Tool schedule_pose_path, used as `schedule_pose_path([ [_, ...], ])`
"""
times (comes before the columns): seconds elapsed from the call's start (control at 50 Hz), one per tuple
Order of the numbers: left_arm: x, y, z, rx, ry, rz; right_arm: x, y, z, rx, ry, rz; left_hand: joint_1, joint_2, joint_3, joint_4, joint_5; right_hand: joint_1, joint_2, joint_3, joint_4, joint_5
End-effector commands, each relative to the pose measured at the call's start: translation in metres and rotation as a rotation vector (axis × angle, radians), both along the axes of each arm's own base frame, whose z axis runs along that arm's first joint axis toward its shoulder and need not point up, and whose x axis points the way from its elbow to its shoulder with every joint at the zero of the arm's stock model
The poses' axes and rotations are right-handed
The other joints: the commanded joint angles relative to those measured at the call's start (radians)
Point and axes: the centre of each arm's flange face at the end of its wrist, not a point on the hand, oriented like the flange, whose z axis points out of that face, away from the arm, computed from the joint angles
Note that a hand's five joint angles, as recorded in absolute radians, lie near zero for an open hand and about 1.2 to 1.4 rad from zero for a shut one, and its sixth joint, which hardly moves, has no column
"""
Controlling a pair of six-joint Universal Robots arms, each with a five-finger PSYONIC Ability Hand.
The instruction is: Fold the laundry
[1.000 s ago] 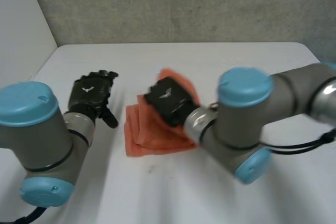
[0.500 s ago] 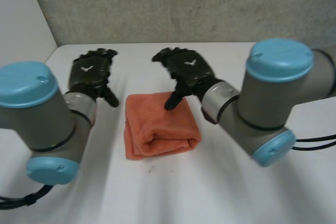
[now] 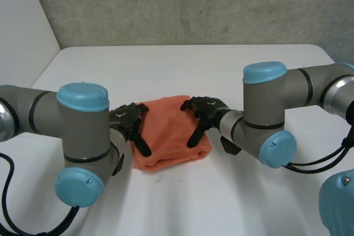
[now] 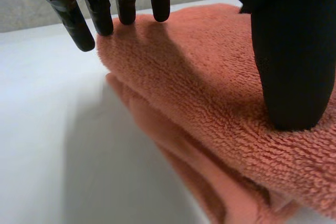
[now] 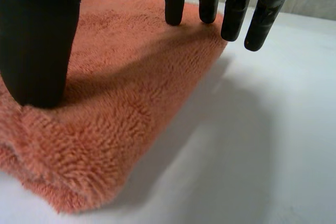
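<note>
The towel (image 3: 171, 131) was a plain salmon-orange all over, with no stripe or print, and its folded layers matched that same tone at the edges. The left hand (image 3: 128, 122) and the right hand (image 3: 206, 111) were solid black, and their fingers (image 4: 79, 22) had a slight gloss. The worktop (image 3: 221, 70) was plain white. The left arm (image 3: 83, 136) and the right arm (image 3: 310, 87) were grey with light-blue caps. The wall (image 3: 193, 4) behind was a mottled, speckled grey.
</note>
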Motion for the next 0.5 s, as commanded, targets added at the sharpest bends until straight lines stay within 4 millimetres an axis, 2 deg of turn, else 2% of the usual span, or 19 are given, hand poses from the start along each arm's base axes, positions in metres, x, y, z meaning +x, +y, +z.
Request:
schedule_pose_path([
  [0.02, 0.002, -0.006, 0.012, -0.033, 0.014, 0.007, 0.002, -0.001, 0.018, -0.05, 0.009, 0.019, -0.008, 0.01, 0.008, 0.008, -0.031, -0.037, -0.047, -0.041, -0.059, -0.071],
  [0.06, 0.002, -0.007, 0.022, -0.054, 0.028, 0.005, 0.001, -0.001, 0.05, -0.117, -0.027, 0.016, -0.008, 0.01, 0.008, 0.008, -0.031, -0.037, -0.047, -0.041, -0.059, -0.071],
  [0.08, 0.001, -0.007, 0.032, -0.079, 0.043, 0.005, 0.001, -0.001, 0.05, -0.117, -0.027, 0.016, -0.008, 0.01, 0.008, 0.008, -0.031, -0.037, -0.047, -0.041, -0.059, -0.071],
  [0.1, 0.002, -0.007, 0.045, -0.106, 0.06, 0.005, 0.0, 0.001, 0.07, -0.156, -0.054, 0.019, -0.008, 0.01, 0.008, 0.008, -0.031, -0.037, -0.047, -0.041, -0.059, -0.071],
  [0.12, 0.002, -0.007, 0.045, -0.107, 0.06, 0.005, -0.003, 0.002, 0.089, -0.193, -0.077, 0.01, -0.008, 0.01, 0.008, 0.008, -0.031, -0.037, -0.047, -0.041, -0.059, -0.071],
  [0.14, 0.002, -0.006, 0.061, -0.143, 0.083, 0.004, -0.003, 0.002, 0.089, -0.193, -0.077, 0.01, -0.008, 0.01, 0.008, 0.008, -0.031, -0.037, -0.047, -0.041, -0.059, -0.071],
  [0.16, 0.003, -0.004, 0.075, -0.177, 0.104, 0.004, -0.007, 0.003, 0.107, -0.233, -0.098, -0.006, -0.008, 0.01, 0.008, 0.008, -0.031, -0.037, -0.047, -0.041, -0.059, -0.071],
  [0.18, 0.003, -0.004, 0.075, -0.177, 0.104, 0.004, -0.007, 0.003, 0.107, -0.234, -0.098, -0.006, -0.008, 0.01, 0.008, 0.008, -0.031, -0.037, -0.047, -0.041, -0.059, -0.071],
  [0.22, 0.008, 0.0, 0.109, -0.254, 0.152, 0.012, -0.023, 0.001, 0.138, -0.318, -0.129, -0.079, -0.008, 0.01, 0.008, 0.008, -0.031, -0.037, -0.047, -0.041, -0.059, -0.071],
  [0.24, 0.008, 0.0, 0.109, -0.254, 0.152, 0.012, -0.023, 0.001, 0.138, -0.319, -0.129, -0.079, -0.008, 0.01, 0.008, 0.008, -0.031, -0.037, -0.047, -0.041, -0.059, -0.071],
  [0.26, 0.012, 0.002, 0.124, -0.289, 0.17, 0.018, -0.036, -0.001, 0.153, -0.371, -0.139, -0.135, -0.008, 0.01, 0.008, 0.008, -0.031, -0.037, -0.047, -0.041, -0.059, -0.071],
  [0.28, 0.012, 0.002, 0.124, -0.289, 0.171, 0.018, -0.047, -0.001, 0.165, -0.42, -0.147, -0.188, -0.008, 0.01, 0.008, 0.008, -0.031, -0.037, -0.047, -0.041, -0.059, -0.071],
  [0.3, 0.017, 0.004, 0.137, -0.321, 0.19, 0.027, -0.047, -0.001, 0.165, -0.421, -0.147, -0.188, -0.008, 0.01, 0.008, 0.008, -0.031, -0.037, -0.047, -0.041, -0.059, -0.071],
  [0.32, 0.023, 0.006, 0.149, -0.347, 0.203, 0.04, -0.057, 0.001, 0.179, -0.473, -0.167, -0.233, -0.008, 0.01, 0.008, 0.008, -0.031, -0.037, -0.047, -0.041, -0.059, -0.071],
  [0.34, 0.023, 0.006, 0.149, -0.347, 0.203, 0.04, -0.057, 0.001, 0.179, -0.473, -0.167, -0.234, -0.008, 0.01, 0.008, 0.008, -0.031, -0.037, -0.047, -0.041, -0.059, -0.071],
  [0.38, 0.036, 0.013, 0.17, -0.384, 0.219, 0.062, -0.076, 0.01, 0.202, -0.558, -0.188, -0.308, -0.008, 0.01, 0.008, 0.008, -0.031, -0.037, -0.047, -0.041, -0.059, -0.071],
  [0.4, 0.036, 0.013, 0.17, -0.384, 0.219, 0.062, -0.077, 0.01, 0.202, -0.558, -0.188, -0.309, -0.008, 0.01, 0.008, 0.008, -0.031, -0.037, -0.047, -0.041, -0.059, -0.071],
  [0.44, 0.044, 0.016, 0.177, -0.392, 0.221, 0.078, -0.098, 0.015, 0.21, -0.612, -0.141, -0.371, -0.008, 0.01, 0.008, 0.008, -0.031, -0.037, -0.047, -0.041, -0.059, -0.071],
  [0.5, 0.057, 0.019, 0.185, -0.39, 0.212, 0.109, -0.112, 0.023, 0.21, -0.633, -0.081, -0.394, -0.008, 0.01, 0.008, 0.008, -0.031, -0.037, -0.047, -0.041, -0.059, -0.071],
])
